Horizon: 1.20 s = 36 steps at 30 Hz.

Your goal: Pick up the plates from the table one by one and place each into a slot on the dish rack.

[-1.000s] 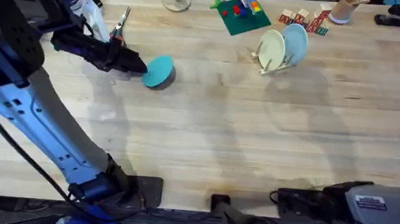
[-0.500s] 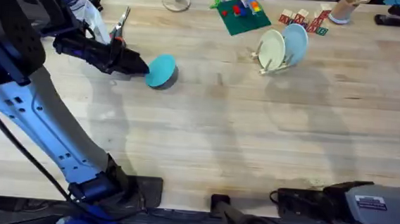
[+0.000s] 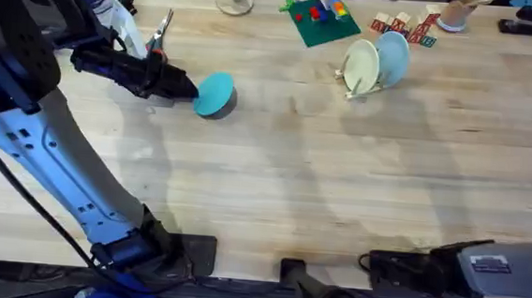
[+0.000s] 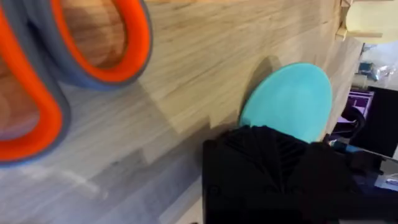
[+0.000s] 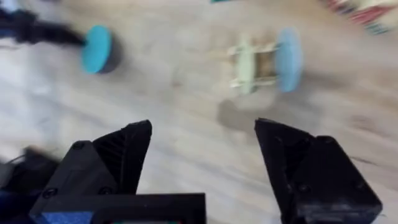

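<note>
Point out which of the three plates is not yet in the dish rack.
The teal plate held by the left gripper at the table's left. The cream plate and pale blue plate stand upright in the dish rack.

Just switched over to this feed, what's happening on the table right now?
The left gripper holds a teal plate by its edge, lifted at a tilt over the left part of the table. The dish rack farther right already has a cream plate and a light blue plate standing in it. The right gripper waits near its base with its jaws open, holding nothing.
</note>
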Available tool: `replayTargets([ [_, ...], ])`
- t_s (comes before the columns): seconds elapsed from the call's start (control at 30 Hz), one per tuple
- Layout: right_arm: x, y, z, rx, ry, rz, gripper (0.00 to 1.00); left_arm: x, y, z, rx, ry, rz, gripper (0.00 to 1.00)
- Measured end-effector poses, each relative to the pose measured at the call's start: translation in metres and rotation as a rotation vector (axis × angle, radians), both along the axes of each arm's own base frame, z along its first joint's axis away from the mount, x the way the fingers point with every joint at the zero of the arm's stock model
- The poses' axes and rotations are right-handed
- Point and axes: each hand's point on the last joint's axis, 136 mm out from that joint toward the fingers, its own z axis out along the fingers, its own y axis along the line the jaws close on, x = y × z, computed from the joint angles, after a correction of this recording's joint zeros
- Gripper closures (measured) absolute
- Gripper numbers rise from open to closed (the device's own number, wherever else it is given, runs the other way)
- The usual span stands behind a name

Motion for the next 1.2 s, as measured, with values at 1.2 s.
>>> replayTargets([
  [1.2, -0.010, 0.235, -0.138, 0.389, 0.336, 0.066, 0.005, 0.000, 0.000, 0.000, 0.000, 0.000, 0.000, 0.961],
])
